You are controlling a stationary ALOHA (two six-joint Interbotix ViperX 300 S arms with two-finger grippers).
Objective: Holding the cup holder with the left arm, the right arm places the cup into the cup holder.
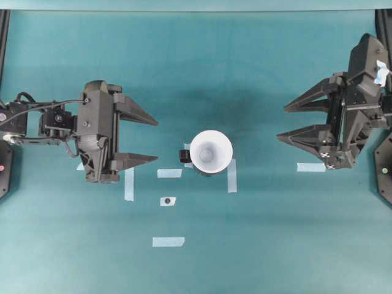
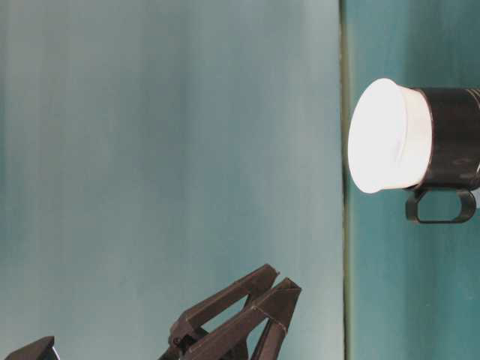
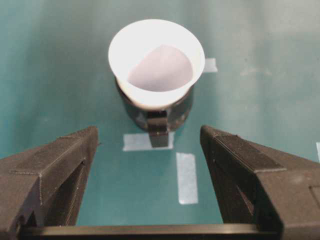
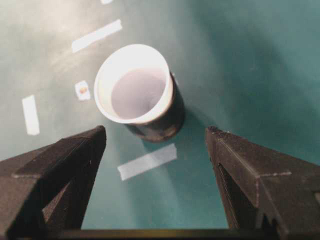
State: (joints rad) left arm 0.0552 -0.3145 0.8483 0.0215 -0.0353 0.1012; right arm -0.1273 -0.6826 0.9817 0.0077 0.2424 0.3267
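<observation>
The white cup (image 1: 211,151) sits inside the black cup holder (image 1: 184,155) in the middle of the teal table. Only the holder's side tab and a sliver of its ring show under the cup's rim from above. The left wrist view shows the cup (image 3: 156,62) seated in the holder (image 3: 157,114), tab toward the camera. The right wrist view shows the cup (image 4: 134,90) in the holder (image 4: 162,122). My left gripper (image 1: 157,139) is open and empty, left of the cup and apart from it. My right gripper (image 1: 281,122) is open and empty, to the right.
Several pale tape strips lie on the table around the holder, such as one (image 1: 169,173) in front of it and one (image 1: 311,167) under the right gripper. A small dark mark (image 1: 167,201) sits on a tape piece.
</observation>
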